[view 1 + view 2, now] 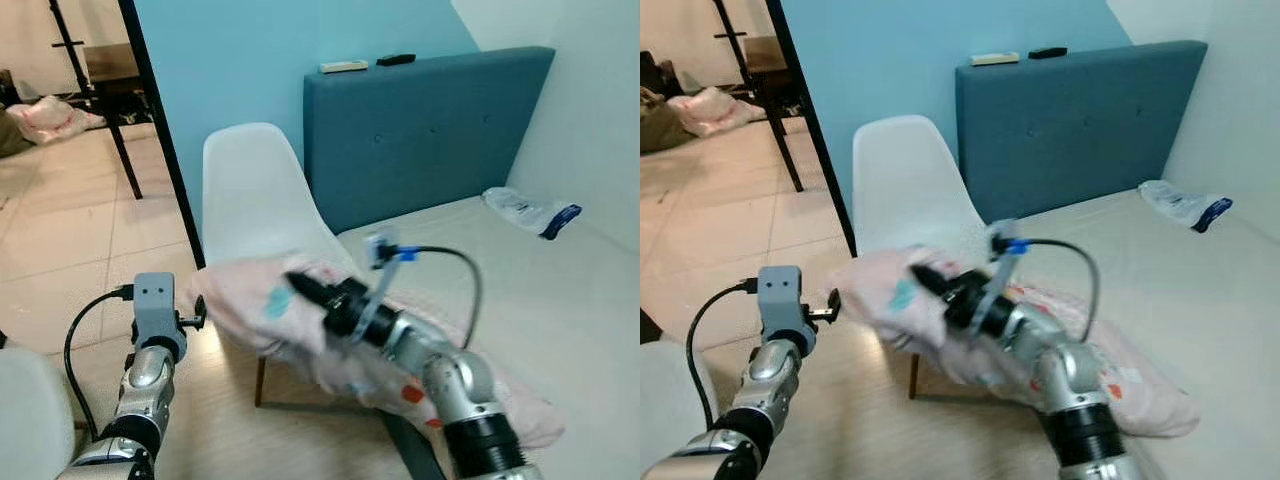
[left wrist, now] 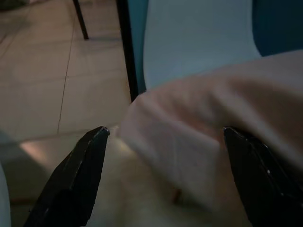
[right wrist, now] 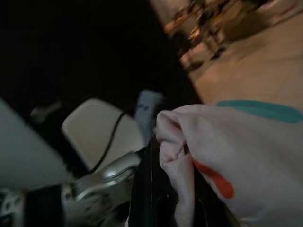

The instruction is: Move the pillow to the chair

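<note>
A pink pillow (image 1: 330, 330) with coloured prints lies partly on the bed and partly over the seat of the white chair (image 1: 255, 185). My right gripper (image 1: 298, 283) is shut on a fold of the pillow above the chair seat; in the right wrist view the pink fabric (image 3: 236, 146) bunches against a black finger (image 3: 147, 189). My left gripper (image 1: 200, 312) is open at the pillow's left edge. In the left wrist view its fingers (image 2: 78, 175) stand wide apart, with the pillow's edge (image 2: 199, 142) just ahead of them.
A bare mattress (image 1: 560, 290) meets a blue headboard (image 1: 430, 125) with two small flat items (image 1: 345, 66) on top. A plastic bag (image 1: 530, 212) lies on the bed. A black door frame (image 1: 160, 130) stands left of the chair, with tiled floor (image 1: 70, 230) beyond.
</note>
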